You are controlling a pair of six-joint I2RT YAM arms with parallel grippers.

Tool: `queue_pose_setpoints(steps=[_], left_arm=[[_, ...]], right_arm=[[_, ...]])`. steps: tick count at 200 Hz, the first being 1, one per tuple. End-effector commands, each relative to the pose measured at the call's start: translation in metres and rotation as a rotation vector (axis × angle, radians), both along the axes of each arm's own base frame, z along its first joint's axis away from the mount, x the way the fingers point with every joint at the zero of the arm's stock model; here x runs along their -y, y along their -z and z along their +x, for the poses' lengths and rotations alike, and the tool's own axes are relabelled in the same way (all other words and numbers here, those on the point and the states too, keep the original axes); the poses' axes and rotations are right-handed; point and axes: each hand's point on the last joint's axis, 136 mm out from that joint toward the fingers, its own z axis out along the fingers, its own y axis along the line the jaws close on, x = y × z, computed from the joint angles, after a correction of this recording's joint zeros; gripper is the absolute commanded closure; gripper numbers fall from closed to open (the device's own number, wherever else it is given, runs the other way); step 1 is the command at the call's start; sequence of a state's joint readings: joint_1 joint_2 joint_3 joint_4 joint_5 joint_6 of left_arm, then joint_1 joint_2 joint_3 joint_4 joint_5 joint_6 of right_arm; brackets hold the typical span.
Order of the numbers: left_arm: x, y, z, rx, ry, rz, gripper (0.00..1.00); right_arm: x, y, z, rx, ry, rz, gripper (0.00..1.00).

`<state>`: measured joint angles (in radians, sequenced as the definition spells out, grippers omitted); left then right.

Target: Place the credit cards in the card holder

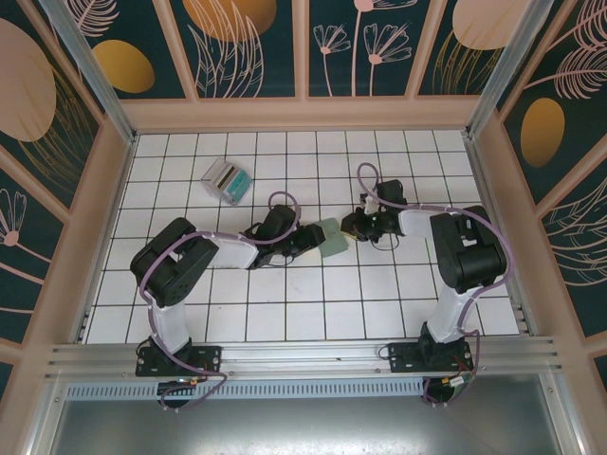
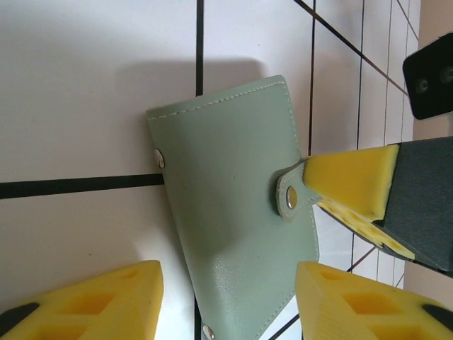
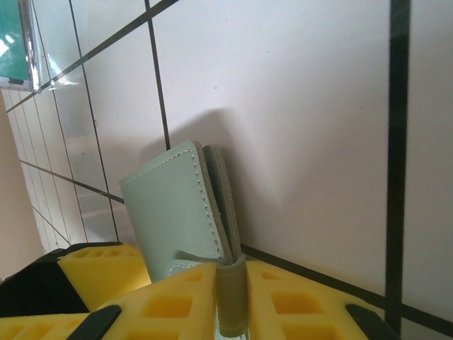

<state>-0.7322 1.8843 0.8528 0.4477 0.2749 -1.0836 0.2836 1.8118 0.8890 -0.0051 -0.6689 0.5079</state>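
Observation:
The sage-green card holder (image 1: 332, 238) lies on the tiled floor at mid-table between both grippers. In the left wrist view the card holder (image 2: 233, 212) is flat and closed, its snap tab on the right edge. My left gripper (image 2: 226, 301) is open, with one finger on each side of the holder's near end. My right gripper (image 3: 231, 301) is shut on the card holder's snap strap, and the card holder (image 3: 177, 205) has its edge lifted there. The credit cards (image 1: 228, 180) lie in a grey-and-teal pile at the back left, away from both grippers.
White tiled floor (image 1: 285, 303) with dark grout lines, boxed in by wooden walls (image 1: 303, 114). The right gripper's yellow finger (image 2: 354, 184) reaches into the left wrist view at the snap tab. Open floor lies in front of the holder.

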Motion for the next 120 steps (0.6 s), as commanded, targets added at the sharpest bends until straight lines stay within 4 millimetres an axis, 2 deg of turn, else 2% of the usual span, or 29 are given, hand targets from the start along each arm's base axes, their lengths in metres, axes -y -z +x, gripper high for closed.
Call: queue_pose_setpoints(steps=[1, 30, 41, 66, 77, 85, 96, 120], left_arm=[[0.0, 0.017, -0.006, -0.073, -0.012, 0.024, 0.52], [0.013, 0.01, -0.001, -0.064, 0.007, -0.039, 0.61], [0.018, 0.004, 0.001, -0.048, 0.015, -0.06, 0.68], [0.022, -0.016, 0.006, 0.023, 0.038, -0.089, 0.92], [0.02, -0.022, 0.007, 0.052, 0.037, -0.083, 1.0], [0.019, -0.026, 0.008, 0.067, 0.04, -0.079, 1.0], [0.019, -0.029, 0.006, 0.073, 0.051, -0.079, 1.0], [0.017, -0.037, 0.0, 0.059, 0.053, -0.113, 1.0]], right_arm=[[-0.011, -0.001, -0.006, -0.009, -0.033, 0.031, 0.82], [-0.014, -0.005, -0.007, -0.006, -0.039, 0.048, 0.82], [-0.015, -0.006, -0.008, -0.004, -0.041, 0.056, 0.82], [-0.013, -0.005, -0.01, -0.003, -0.036, 0.042, 0.82], [-0.008, -0.004, -0.007, 0.02, -0.031, 0.005, 0.74], [-0.001, -0.004, -0.004, 0.06, -0.018, -0.046, 0.65], [0.011, -0.009, 0.002, 0.14, 0.018, -0.133, 0.58], [0.033, -0.03, 0.013, 0.316, 0.091, -0.264, 0.54]])
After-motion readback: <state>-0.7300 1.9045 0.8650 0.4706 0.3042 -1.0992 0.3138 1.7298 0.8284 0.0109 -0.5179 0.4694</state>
